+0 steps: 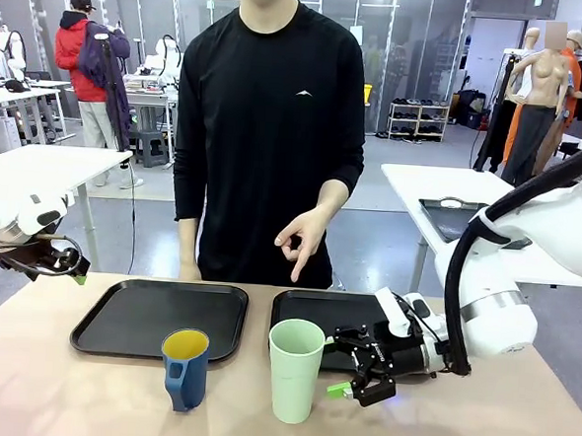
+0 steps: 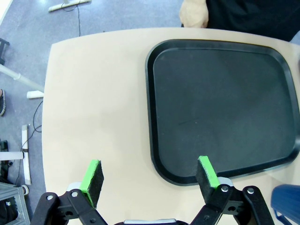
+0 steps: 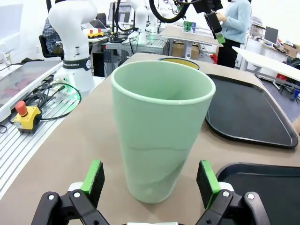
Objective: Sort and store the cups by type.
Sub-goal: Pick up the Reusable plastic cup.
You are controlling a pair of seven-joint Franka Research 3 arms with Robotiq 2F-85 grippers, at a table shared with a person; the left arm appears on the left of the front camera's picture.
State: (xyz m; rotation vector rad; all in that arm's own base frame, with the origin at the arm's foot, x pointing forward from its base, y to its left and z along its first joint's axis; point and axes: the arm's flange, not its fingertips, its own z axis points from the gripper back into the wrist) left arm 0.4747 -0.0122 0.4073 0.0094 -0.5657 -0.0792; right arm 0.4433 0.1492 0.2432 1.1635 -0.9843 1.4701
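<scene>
A tall pale mint-green tumbler (image 1: 295, 369) stands upright on the tan table near its front edge. My right gripper (image 1: 343, 362) lies level just to its right, open, fingers pointing at it. In the right wrist view the tumbler (image 3: 161, 136) stands just ahead of the open gripper (image 3: 150, 176), not between the pads. A dark blue mug (image 1: 185, 368) with a yellow inside stands left of the tumbler, and its yellow rim (image 3: 180, 61) peeks out behind the tumbler. My left gripper (image 1: 70, 269) hangs at the far left, and in its wrist view this gripper (image 2: 150, 176) is open and empty above the table.
Two black trays lie side by side behind the cups, a left tray (image 1: 161, 317) and a right tray (image 1: 330, 314). A person stands at the far side with one hand (image 1: 304, 241) raised over the right tray. The left tray (image 2: 220, 98) lies to the right of my left gripper.
</scene>
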